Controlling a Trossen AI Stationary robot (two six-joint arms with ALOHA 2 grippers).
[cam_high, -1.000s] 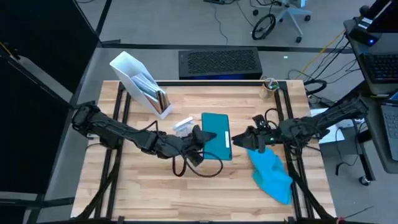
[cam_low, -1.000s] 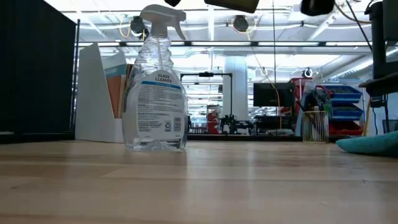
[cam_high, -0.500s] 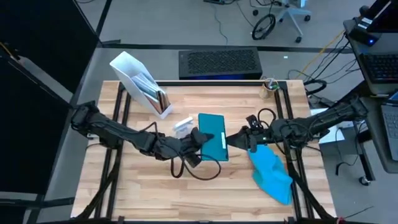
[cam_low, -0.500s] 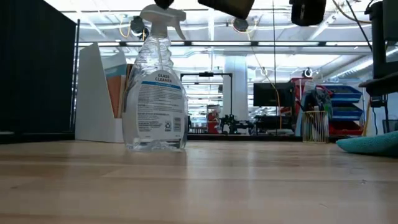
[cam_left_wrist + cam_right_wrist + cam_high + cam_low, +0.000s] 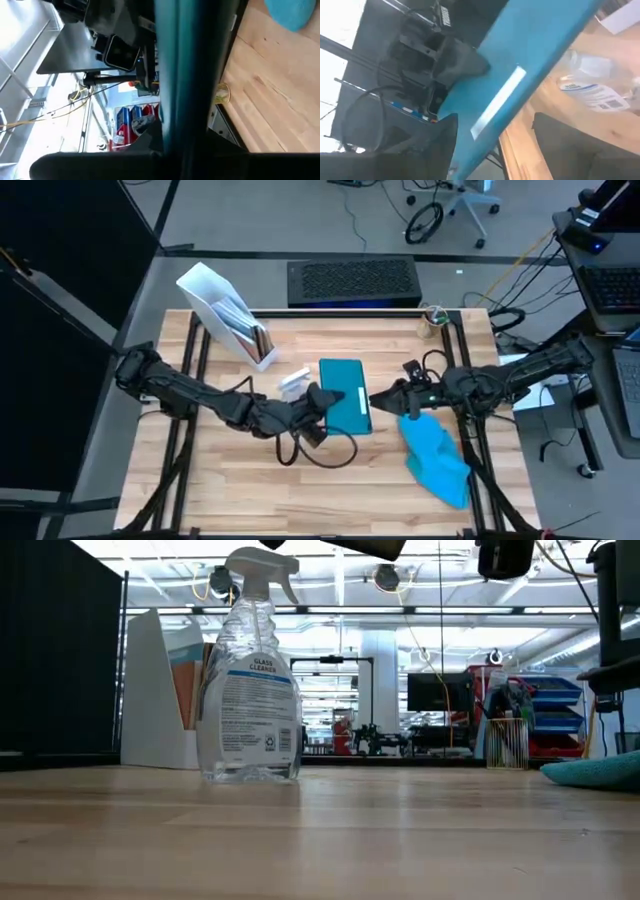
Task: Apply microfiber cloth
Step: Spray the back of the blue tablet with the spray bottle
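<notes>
The table (image 5: 250,490) under me is pale planked wood, smooth and matte. My left gripper (image 5: 322,397) is clamped on one edge of the tablet (image 5: 345,395) — a flat, hard rectangle with a teal face, held off the wood. My right gripper (image 5: 385,401) is at the tablet's opposite edge, its fingers (image 5: 440,145) spread to either side of the slab; whether they press on it I cannot tell. The cloth (image 5: 436,460) lies crumpled on the table near the right edge, just beside my right wrist — soft, bright sky-blue, folded into a long lumpy heap. The bottle (image 5: 250,670) of clear plastic stands upright just left of the tablet.
</notes>
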